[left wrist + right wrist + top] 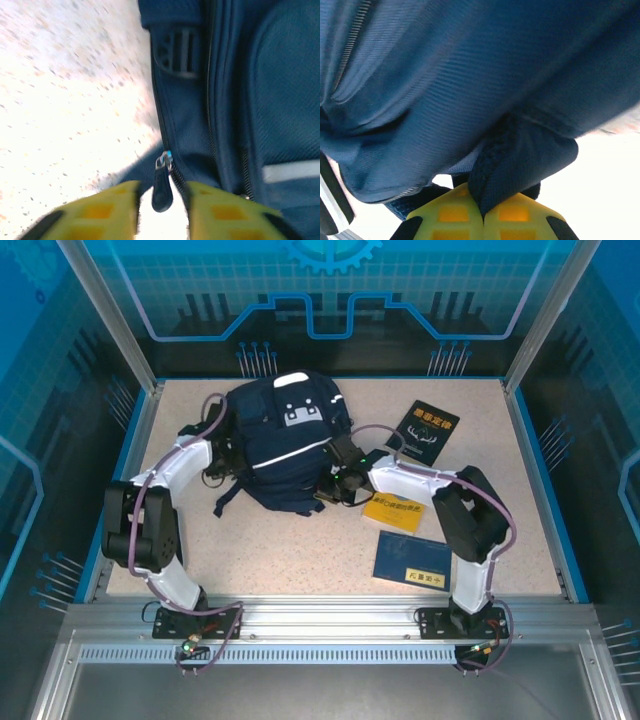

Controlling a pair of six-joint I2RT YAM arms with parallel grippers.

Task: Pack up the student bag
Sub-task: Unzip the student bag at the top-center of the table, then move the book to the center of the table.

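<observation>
Wrist views: right pincer (pixel 482 212) tight on woven navy student bag (pixel 470 75); left pincer (pixel 163 200) apart around zipper pull (pixel 162 186).

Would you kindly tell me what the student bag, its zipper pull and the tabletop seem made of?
The student bag looks like matte navy woven synthetic fabric: fine ribbed weave shows. Its zipper pull seems smooth dark plastic or rubber, though blurred. The tabletop looks like speckled beige laminate or stone composite.

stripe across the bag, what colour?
White: a thin stripe on the navy student bag. It shows best in the top external view.
</observation>
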